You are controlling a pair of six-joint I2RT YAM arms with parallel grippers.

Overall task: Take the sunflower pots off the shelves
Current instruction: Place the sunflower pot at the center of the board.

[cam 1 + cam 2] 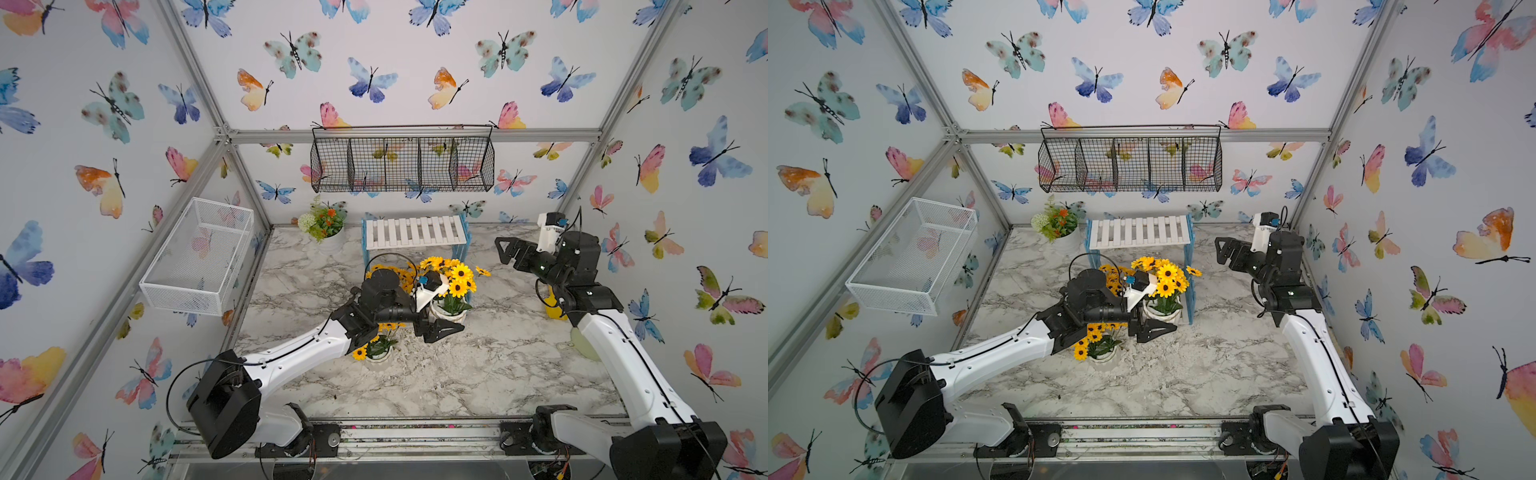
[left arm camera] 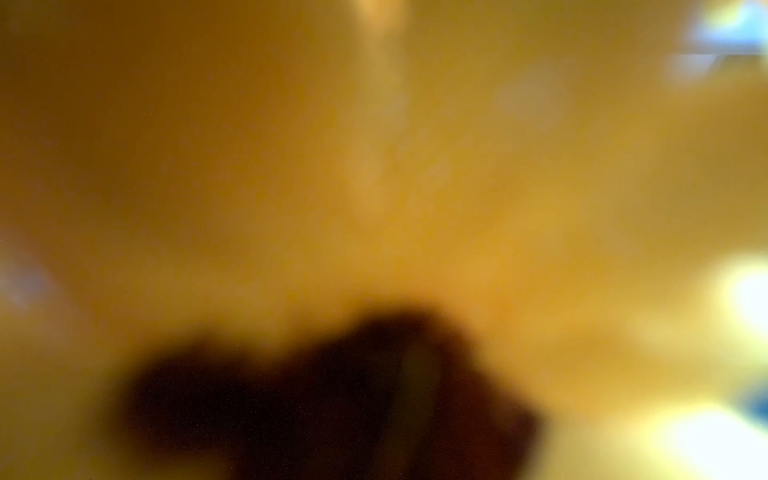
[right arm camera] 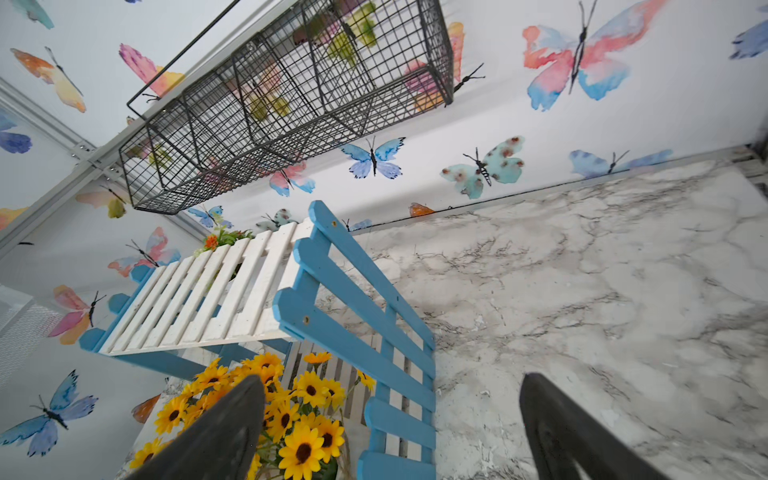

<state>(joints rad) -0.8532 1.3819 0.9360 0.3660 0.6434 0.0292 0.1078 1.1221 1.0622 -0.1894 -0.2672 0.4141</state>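
Sunflower pots (image 1: 446, 315) not yet all off the shelves (image 1: 415, 232), going by both top views. Upper tier bare. At the front right of the lower tier, a corner pot (image 1: 1163, 315) with a full yellow bunch, on the board's edge or just clear of it: cannot tell which. Further left on that tier, a second bunch (image 1: 397, 274), half hidden behind the left arm (image 1: 299, 353), its pot out of sight. Already down on the marble table (image 1: 498, 374): a grounded pot (image 1: 378, 355), upright, under that arm. No sure fourth; only a yellow patch (image 1: 555, 307) behind the right arm (image 1: 623, 353), too hidden to name. Left gripper (image 1: 444, 327) at the corner pot, one finger just in front of its wall, the other lost under flowers; set wide, but clamped on the pot or merely around it, cannot tell. Right gripper (image 1: 500, 249) up near the rack's right end, apart from every pot.

Left wrist view: yellow blur and a dark blot, nothing more; probably petals against the lens. No help on the grip.

Right wrist view: fingers (image 3: 224, 432) spread wide, nothing pinched between them. Upper board empty here too; sunflowers low beside the blue side frame (image 3: 353, 311), white slats behind the stems.

Judged so: one pot surely off, likely two to go, one unaccounted for; corner pot probably the step in hand.
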